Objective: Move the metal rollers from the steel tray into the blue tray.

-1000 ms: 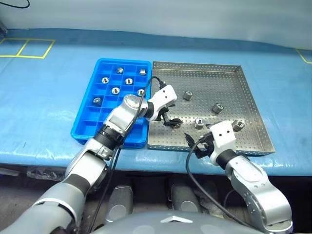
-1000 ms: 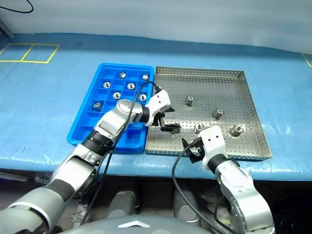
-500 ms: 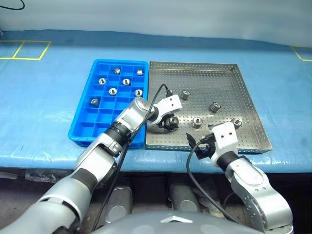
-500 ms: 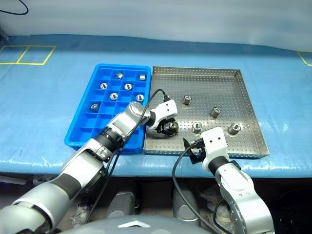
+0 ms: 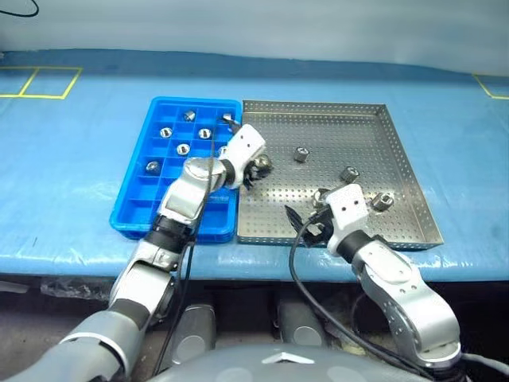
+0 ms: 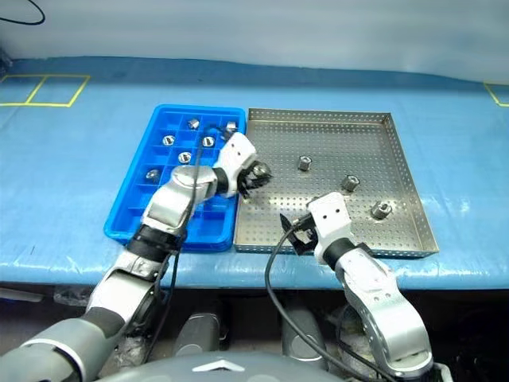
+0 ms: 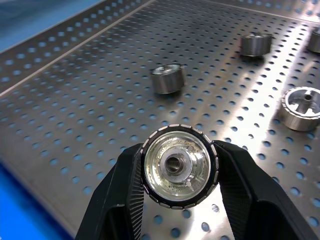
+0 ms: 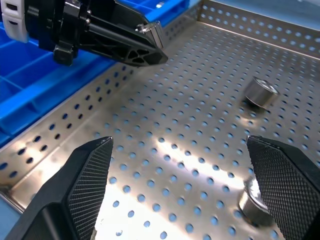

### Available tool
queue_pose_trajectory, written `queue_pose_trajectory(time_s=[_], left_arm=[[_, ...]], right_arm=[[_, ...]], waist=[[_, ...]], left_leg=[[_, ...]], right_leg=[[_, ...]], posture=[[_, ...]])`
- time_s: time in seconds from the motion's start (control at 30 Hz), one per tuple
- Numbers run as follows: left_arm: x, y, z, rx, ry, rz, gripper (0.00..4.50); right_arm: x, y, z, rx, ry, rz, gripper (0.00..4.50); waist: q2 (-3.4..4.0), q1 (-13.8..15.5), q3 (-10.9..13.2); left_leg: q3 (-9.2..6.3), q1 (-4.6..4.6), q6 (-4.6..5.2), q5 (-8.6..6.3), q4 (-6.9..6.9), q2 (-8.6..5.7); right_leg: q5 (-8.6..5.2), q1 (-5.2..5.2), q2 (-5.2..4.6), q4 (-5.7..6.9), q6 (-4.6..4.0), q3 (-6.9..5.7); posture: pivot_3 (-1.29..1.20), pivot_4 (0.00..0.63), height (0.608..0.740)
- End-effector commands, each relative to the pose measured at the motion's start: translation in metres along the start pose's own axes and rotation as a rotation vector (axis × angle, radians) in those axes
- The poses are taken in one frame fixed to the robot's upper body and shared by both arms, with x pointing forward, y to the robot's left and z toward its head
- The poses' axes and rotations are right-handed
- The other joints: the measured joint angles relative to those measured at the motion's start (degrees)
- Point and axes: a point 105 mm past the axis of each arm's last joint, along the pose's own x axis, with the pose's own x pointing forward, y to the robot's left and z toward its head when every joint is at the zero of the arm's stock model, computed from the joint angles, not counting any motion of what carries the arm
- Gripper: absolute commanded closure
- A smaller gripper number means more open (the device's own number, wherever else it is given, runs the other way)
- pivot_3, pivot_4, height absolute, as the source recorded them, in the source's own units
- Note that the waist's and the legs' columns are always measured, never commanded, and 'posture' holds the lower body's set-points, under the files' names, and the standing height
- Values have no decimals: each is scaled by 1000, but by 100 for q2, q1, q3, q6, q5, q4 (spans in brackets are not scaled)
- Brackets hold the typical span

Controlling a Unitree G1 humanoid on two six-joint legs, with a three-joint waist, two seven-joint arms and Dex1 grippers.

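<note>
Blue table cover (image 5: 71,159) takes up most of the scene, with yellow tape lines (image 5: 40,79) at the far left corner. On it sits the steel tray (image 5: 334,115), and the blue tray (image 5: 135,219) is pushed right up against its left rim.

Progress looks a bit past halfway to me. 7 metal rollers (image 5: 183,149) already sit in the blue tray's far compartments, 1 per cell, and 4 are loose on the perforated floor: 1 (image 6: 303,164) toward the middle, 1 (image 6: 347,183) further right, 1 (image 6: 381,210) near the right rim, 1 mostly tucked behind the right wrist (hard to see).

The left gripper (image 7: 177,172) is clenched on another roller (image 7: 179,172), lifted above the steel tray near its left rim, just beside the blue tray. So that one is grabbed but not dropped off yet.

The right gripper (image 8: 180,185) is spread wide with nothing in it, hovering low over the near part of the steel tray with a roller close to 1 finger.

Nothing blocks the empty near cells except the 2 rims between the trays, and the left arm itself, with its cable (image 5: 208,171) draped along the forearm.
</note>
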Motion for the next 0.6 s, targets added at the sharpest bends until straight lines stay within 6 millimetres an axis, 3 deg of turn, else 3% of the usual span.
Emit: queue_pose_trajectory(time_s=[0.03, 0.13, 0.3, 0.47, 0.6], left_arm=[[-34, 35, 14, -61, -96, 249, 2648], [-64, 54, -1, -90, -84, 424, 2648], [-96, 53, -25, -101, -25, 522, 2648], [-112, 44, -43, -153, 22, 558, 2648], [-113, 36, -54, -173, 56, 556, 2648]], right_arm=[[14, 15, 16, -21, -57, 85, 0], [27, 31, 23, -41, -80, 182, 0], [40, 51, 26, -78, -85, 302, 0], [45, 61, 26, -101, -85, 370, 0], [47, 66, 27, -103, -90, 398, 0]], waist=[[-1, 37, 0], [-1, 110, 1], [-4, 342, 2], [-6, 527, 2], [-6, 590, 1]], left_leg=[[0, -1, 0, 0, 0, 0], [-2, -1, 0, 0, 0, -2], [-9, -2, -1, 0, -4, -4], [-10, -2, -4, 2, 3, -6], [-9, 0, -4, 2, 3, -5]], right_leg=[[1, 0, -1, 0, 0, 0], [3, 4, -1, -4, 3, -1], [3, 4, -1, -4, 2, -8], [-11, 9, -4, -5, -23, -11], [-13, 9, -3, -4, -26, -11]], posture=[[14, 150, 740], [64, 150, 740], [129, 150, 740], [184, 150, 740], [203, 150, 740]])
